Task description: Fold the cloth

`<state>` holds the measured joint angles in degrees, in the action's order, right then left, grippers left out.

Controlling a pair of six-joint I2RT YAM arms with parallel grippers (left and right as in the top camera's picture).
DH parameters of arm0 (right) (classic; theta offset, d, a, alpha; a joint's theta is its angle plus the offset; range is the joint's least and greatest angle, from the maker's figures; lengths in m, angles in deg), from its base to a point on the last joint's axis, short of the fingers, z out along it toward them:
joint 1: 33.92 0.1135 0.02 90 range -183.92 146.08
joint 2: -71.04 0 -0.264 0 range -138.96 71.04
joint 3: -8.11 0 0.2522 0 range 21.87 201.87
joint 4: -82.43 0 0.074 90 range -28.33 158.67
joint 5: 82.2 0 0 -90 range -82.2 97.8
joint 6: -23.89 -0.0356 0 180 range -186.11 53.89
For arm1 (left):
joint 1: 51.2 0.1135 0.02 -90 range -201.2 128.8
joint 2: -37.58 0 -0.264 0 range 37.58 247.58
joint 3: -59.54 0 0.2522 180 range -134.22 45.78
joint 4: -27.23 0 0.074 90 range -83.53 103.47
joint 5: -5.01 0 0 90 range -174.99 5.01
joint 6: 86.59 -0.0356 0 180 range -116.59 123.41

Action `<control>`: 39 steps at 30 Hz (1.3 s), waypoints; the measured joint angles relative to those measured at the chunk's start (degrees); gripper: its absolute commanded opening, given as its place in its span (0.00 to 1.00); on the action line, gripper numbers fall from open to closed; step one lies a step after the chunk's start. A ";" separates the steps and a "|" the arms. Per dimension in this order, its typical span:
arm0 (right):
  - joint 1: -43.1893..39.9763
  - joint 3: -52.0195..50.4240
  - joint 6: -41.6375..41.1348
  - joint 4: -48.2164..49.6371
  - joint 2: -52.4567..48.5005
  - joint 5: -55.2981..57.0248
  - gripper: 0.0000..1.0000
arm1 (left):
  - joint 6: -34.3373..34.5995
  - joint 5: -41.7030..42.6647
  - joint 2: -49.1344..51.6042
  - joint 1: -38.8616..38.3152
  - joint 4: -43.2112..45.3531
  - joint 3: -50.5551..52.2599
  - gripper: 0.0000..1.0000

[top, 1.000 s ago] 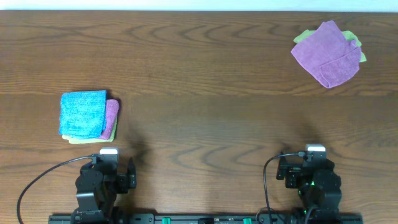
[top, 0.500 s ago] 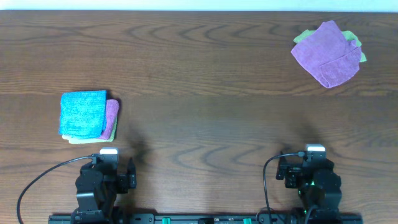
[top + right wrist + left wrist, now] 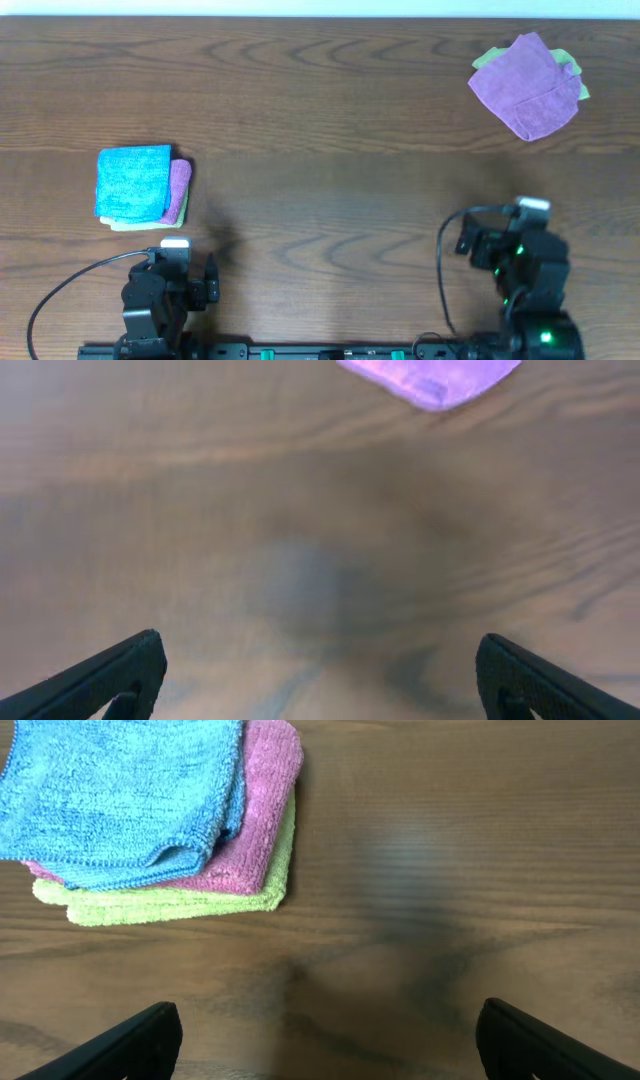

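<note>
A loose purple cloth [image 3: 526,85] lies crumpled on a green cloth [image 3: 563,60] at the far right of the table; its edge shows at the top of the right wrist view [image 3: 432,377]. A stack of folded cloths sits at the left: blue [image 3: 133,181] on top, pink [image 3: 179,185], green [image 3: 135,225] at the bottom, also in the left wrist view [image 3: 120,795]. My left gripper [image 3: 325,1035] is open and empty near the front edge, below the stack. My right gripper [image 3: 318,670] is open and empty over bare wood, well short of the purple cloth.
The wooden table [image 3: 330,150] spans the whole view. The arm bases [image 3: 160,300] and cables sit at the front edge.
My right arm has lifted and moved forward and right toward the purple cloth. The left arm and all cloths have not moved.
</note>
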<state>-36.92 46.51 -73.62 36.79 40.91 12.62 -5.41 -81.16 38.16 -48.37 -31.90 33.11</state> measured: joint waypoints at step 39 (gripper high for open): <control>-15.04 57.40 2.56 7.34 -74.97 -7.72 0.99 | 0.00 0.00 0.00 0.00 0.00 0.02 0.95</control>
<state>-51.96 103.91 -71.06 44.13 -34.06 4.90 -5.41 -81.16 38.16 -48.37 -31.90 33.13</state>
